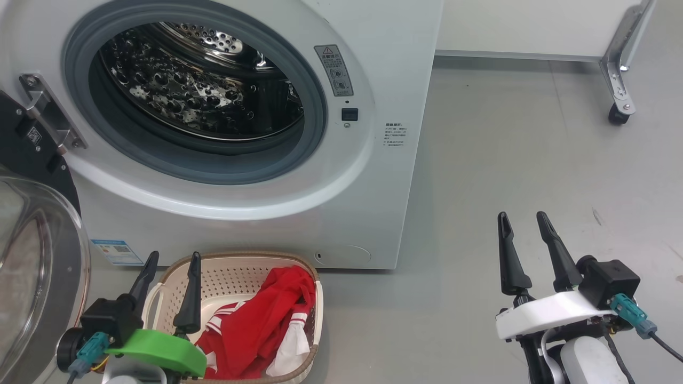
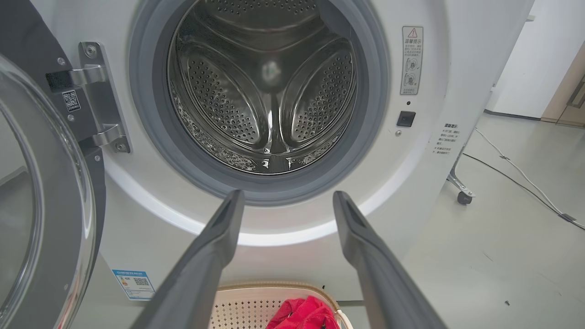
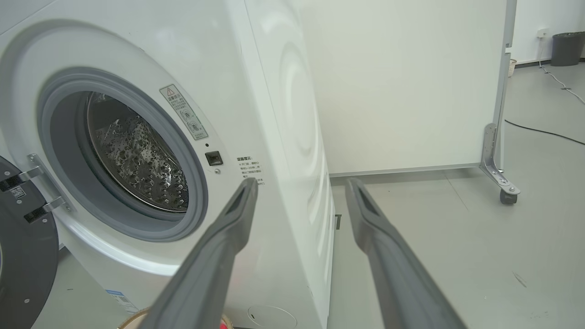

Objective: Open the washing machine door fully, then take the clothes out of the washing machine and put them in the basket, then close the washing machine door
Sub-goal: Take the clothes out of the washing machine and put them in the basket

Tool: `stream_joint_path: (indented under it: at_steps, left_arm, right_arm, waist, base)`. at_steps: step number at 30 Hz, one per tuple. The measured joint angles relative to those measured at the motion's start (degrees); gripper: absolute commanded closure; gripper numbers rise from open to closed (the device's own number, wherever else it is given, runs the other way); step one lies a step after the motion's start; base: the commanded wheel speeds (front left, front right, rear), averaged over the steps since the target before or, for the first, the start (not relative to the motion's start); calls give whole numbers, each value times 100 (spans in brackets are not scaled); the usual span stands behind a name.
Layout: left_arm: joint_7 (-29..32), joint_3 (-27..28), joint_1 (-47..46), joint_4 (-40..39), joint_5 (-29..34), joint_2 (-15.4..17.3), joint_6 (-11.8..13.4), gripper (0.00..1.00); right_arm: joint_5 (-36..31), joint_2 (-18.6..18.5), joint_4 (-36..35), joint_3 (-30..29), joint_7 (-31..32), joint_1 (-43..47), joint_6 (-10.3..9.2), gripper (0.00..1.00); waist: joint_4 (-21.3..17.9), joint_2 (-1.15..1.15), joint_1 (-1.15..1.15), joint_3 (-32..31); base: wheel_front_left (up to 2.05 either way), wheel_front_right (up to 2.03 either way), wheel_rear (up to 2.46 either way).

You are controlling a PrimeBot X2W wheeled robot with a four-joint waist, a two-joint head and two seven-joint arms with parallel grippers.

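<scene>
Head view: washing machine stands with its mouth uncovered, and the drum looks empty as far as I can see in. The washing machine door is swung out wide at the left on its hinge. The clothes lie red and bunched in the basket, which sits on the floor just in front of the machine. So the unloading looks done, and I'd call the step in hand closing the door.

The left gripper hovers over the basket's left side, fingers spread, nothing between them. The right gripper is well off to the right over bare floor, jaws wide too, also empty.

Left wrist view: the fingers are splayed and touch nothing, pointing at the lower gasket. Door glass close on the left, basket and red cloth below.

Right wrist view: the fingers are apart and hold nothing, aimed at the machine's front right corner.

Next move, my guess: the left arm is nearest, so it should get around the door's free edge and push it round on the hinge until it latches, keeping clear of the basket.
</scene>
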Motion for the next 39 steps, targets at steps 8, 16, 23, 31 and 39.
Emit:
stream_joint_path:
  at_steps: [8,16,23,31,39]
  left_arm:
    - [0,30,89,-338,18,0,0,0]
    - [0,67,205,-533,51,-1,0,0]
    - [0,73,225,-660,60,-2,0,0]
    - [0,68,300,-700,110,-4,0,0]
    - [0,65,321,-762,112,-5,0,0]
  right_arm:
    - [-38,19,-66,1,0,80,46,0]
    - [-40,21,-85,-2,0,152,49,0]
    - [-45,21,-99,-10,1,153,52,0]
    - [-46,23,-100,-10,1,153,92,0]
    - [-46,25,-100,-10,1,154,92,0]
  waist:
    - [-39,0,0,45]
    - [-80,0,0,107]
    - [-92,0,0,131]
    - [-97,0,0,141]
    - [-108,0,0,151]
  base:
    - [0,0,0]
    - [0,0,0]
    - [0,0,0]
    - [0,0,0]
    - [0,0,0]
